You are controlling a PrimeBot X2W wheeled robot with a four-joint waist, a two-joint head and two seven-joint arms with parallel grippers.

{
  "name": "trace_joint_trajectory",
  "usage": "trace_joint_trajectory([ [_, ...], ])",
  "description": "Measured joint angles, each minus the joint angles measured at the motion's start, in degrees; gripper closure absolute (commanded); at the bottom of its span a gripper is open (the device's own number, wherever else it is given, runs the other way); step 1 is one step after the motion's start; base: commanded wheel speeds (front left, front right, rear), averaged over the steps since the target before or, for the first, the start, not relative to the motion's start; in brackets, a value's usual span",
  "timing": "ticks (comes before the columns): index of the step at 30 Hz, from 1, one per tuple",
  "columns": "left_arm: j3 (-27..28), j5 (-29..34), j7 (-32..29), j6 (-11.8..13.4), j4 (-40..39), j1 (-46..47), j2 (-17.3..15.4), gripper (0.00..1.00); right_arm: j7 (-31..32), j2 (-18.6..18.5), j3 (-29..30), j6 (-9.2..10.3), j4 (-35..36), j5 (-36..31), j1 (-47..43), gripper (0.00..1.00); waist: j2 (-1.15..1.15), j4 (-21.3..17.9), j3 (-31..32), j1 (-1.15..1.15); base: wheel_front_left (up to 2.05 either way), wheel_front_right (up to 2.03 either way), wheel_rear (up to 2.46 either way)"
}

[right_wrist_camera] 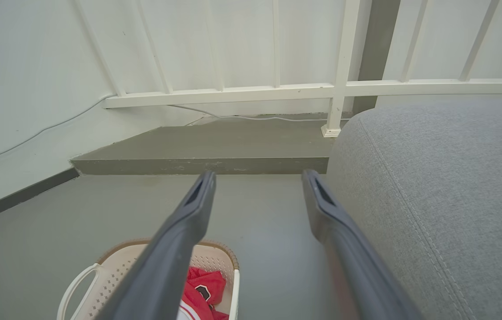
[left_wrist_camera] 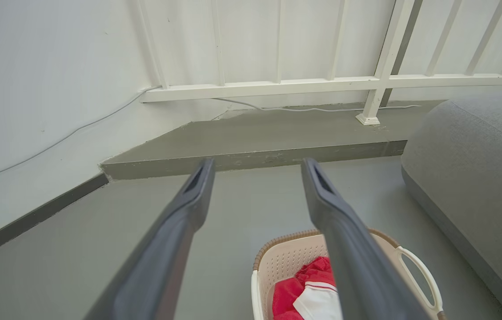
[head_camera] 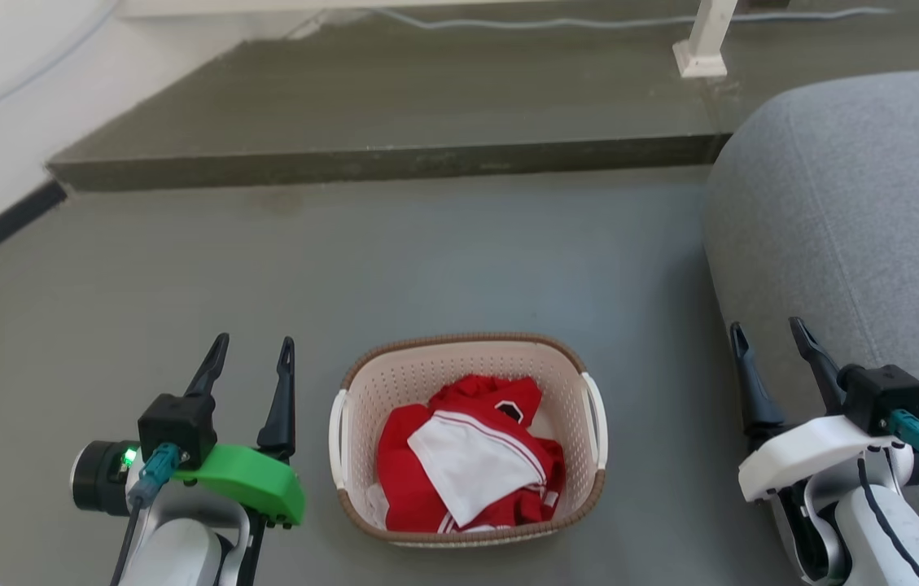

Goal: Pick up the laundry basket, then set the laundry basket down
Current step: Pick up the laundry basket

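the laundry basket [head_camera: 426, 376] sits between our left gripper [head_camera: 255, 342] and right gripper [head_camera: 767, 325], both spread wide and empty; the left is nearer.

One laundry basket [head_camera: 443, 373], one grey sofa [head_camera: 858, 203]

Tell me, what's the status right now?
Left claw open, empty. Right claw open, empty. Basket on floor between them, untouched, clothes inside. Sofa close beside right claw.
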State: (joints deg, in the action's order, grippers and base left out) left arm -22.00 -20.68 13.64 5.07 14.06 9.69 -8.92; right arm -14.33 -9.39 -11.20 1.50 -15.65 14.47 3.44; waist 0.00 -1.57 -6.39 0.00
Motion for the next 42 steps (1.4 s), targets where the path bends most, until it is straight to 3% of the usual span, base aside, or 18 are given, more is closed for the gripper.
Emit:
trace_joint_trajectory([
  [17, -0.48, -0.82, -2.54, -0.62, 2.0, 5.77, 1.05, 0.0, -0.01, 1.19, -0.13, -0.67, -1.42, 0.0, 4.78, 0.0, 0.0, 0.2, -11.78, 0.0, 0.0, 0.0, 0.0],
  [42, -1.54, -2.24, -7.13, -6.16, 11.73, 25.29, 2.6, 0.0, -0.09, 1.96, -0.7, -2.88, -4.92, -1.79, 22.36, 0.0, 0.0, 0.52, -33.14, 0.01, 0.0, 0.0, 0.0],
])
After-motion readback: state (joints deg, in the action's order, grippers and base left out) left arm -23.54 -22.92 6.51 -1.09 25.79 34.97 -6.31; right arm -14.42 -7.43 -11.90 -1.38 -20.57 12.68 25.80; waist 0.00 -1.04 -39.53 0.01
